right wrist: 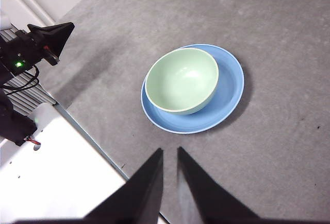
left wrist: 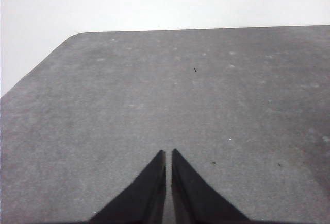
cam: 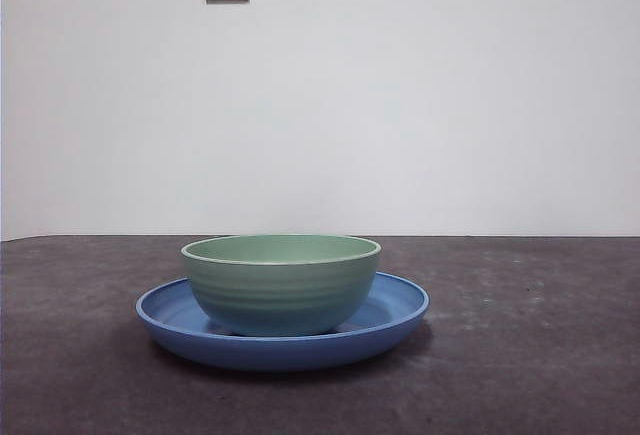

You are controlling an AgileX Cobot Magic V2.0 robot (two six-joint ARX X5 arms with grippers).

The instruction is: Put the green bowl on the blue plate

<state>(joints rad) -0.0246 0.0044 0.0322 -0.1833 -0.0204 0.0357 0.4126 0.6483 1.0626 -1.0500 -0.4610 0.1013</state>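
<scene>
Overhead, the right gripper (right wrist: 169,152) hangs high above the table (cam: 540,355), jaws nearly closed and empty; the left gripper (left wrist: 168,153) likewise, elsewhere. One green bowl (cam: 281,283) sits upright inside one blue plate (cam: 400,307)

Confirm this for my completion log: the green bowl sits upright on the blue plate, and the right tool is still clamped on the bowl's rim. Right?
Not quite. The green bowl does sit upright on the blue plate, but the right tool is not on its rim. The right wrist view shows it well clear of the bowl, holding nothing.
</scene>
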